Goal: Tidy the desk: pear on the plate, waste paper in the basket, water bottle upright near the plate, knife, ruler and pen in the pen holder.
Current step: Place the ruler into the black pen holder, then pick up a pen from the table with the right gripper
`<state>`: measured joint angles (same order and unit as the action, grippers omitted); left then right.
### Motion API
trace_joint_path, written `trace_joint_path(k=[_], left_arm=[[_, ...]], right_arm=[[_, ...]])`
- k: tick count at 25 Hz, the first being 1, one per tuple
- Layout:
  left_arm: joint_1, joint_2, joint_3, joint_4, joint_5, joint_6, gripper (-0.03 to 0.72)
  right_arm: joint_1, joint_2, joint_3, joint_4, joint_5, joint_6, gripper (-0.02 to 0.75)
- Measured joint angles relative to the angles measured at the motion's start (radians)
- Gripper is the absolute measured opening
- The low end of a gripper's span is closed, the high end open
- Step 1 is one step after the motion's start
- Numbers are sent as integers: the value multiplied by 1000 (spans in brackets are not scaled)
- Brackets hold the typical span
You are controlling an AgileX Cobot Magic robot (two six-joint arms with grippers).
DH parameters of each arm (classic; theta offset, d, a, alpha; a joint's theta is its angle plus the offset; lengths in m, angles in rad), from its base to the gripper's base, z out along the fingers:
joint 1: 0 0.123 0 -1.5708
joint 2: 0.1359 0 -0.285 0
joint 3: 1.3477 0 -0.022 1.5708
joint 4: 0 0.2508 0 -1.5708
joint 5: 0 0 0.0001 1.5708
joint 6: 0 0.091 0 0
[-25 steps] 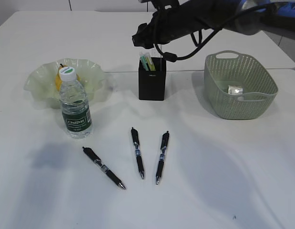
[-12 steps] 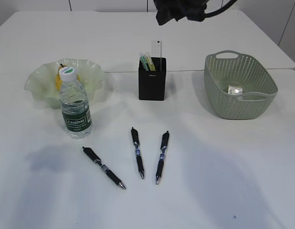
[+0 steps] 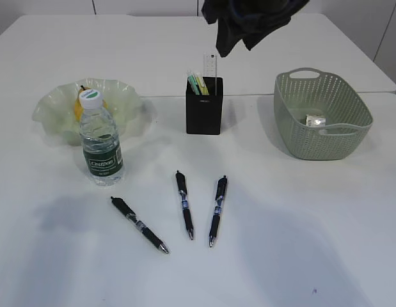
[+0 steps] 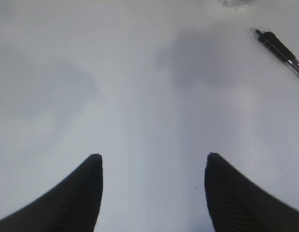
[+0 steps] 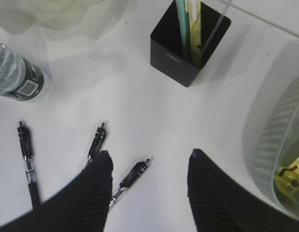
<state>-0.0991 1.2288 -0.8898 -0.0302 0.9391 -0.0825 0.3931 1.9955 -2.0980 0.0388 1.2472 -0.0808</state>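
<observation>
Right gripper (image 5: 147, 169) hangs high with jaws parted about halfway and nothing between them; left gripper (image 4: 151, 166) likewise stands well open, empty, over bare table (image 4: 139, 96). Three pens (image 3: 184, 204) lie flat toward six o'clock of the pen holder (image 3: 204, 115), which already has the ruler (image 3: 210, 67) in it. Best play, I'd say: drop straight onto the nearest pen, jaws across its barrel, grip mid-length. Bottle (image 3: 100, 147) stands upright by the plate (image 3: 50, 112) at nine o'clock; the basket (image 3: 322, 115) at three.

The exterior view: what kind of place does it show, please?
Probably a desk set up in a lab or office, not a home. On a plain white table stand a black pen holder and a green basket, and three pens lie loose.
</observation>
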Motion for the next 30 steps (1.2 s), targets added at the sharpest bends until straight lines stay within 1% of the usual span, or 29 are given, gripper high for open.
trace_joint_path(k=[4, 7, 13, 16, 23, 26, 30], left_arm=[[0, 0, 0, -2, 14, 0, 465], [0, 0, 0, -2, 14, 0, 465], [0, 0, 0, -2, 16, 0, 465], [0, 0, 0, -2, 16, 0, 465], [0, 0, 0, -2, 16, 0, 465], [0, 0, 0, -2, 16, 0, 465], [0, 0, 0, -2, 16, 0, 465]], right_arm=[[55, 0, 0, -25, 1, 60, 377], [70, -2, 31, -25, 1, 103, 377], [72, -3, 266, -15, -1, 172, 377], [72, -1, 365, -1, -1, 238, 377], [72, 59, 389, -5, -11, 461, 377], [72, 86, 389, -5, -20, 507, 377], [72, 135, 389, -3, -38, 521, 377]])
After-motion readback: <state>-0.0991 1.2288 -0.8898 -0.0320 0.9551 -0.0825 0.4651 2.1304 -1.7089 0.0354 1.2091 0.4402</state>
